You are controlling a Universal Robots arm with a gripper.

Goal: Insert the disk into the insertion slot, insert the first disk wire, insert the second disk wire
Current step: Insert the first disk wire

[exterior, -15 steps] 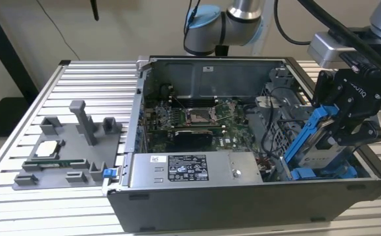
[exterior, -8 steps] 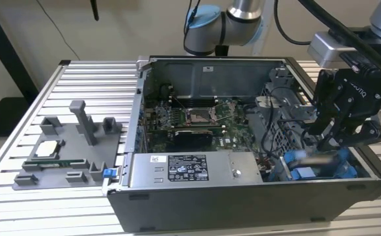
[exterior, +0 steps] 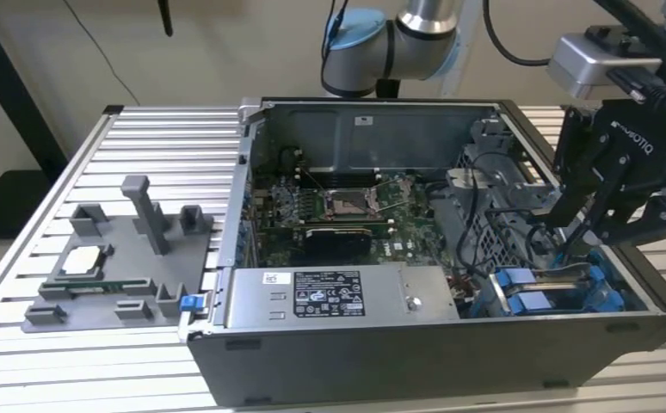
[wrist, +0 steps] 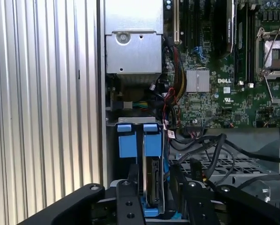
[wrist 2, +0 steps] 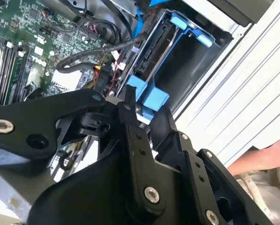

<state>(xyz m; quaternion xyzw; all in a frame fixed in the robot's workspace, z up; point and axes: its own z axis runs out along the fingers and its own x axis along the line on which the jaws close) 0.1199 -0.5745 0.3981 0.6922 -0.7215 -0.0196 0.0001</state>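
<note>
The disk (wrist: 153, 185) stands on edge in its bright blue frame, down inside the insertion slot (wrist: 126, 140) at the case's corner on the exterior view's right. In the second wrist view the disk (wrist 2: 154, 44) lies deep in the dark bay (wrist 2: 191, 70). My gripper (wrist: 154, 202) straddles the disk from above, one black finger (wrist: 132, 192) open on each side of the blue frame. In the exterior view the gripper (exterior: 586, 237) hangs over the blue bay pieces (exterior: 517, 292). Black cables (wrist: 210, 150) lie loose beside the bay; I cannot tell which are the disk wires.
The open case holds a motherboard (exterior: 333, 206), a grey labelled power-supply box (exterior: 333, 297) and a perforated metal cage (wrist: 238, 164) beside the bay. A grey fixture with parts (exterior: 115, 258) stands on the slatted table (exterior: 150, 146). A person's hand (wrist 2: 266, 157) rests outside the case.
</note>
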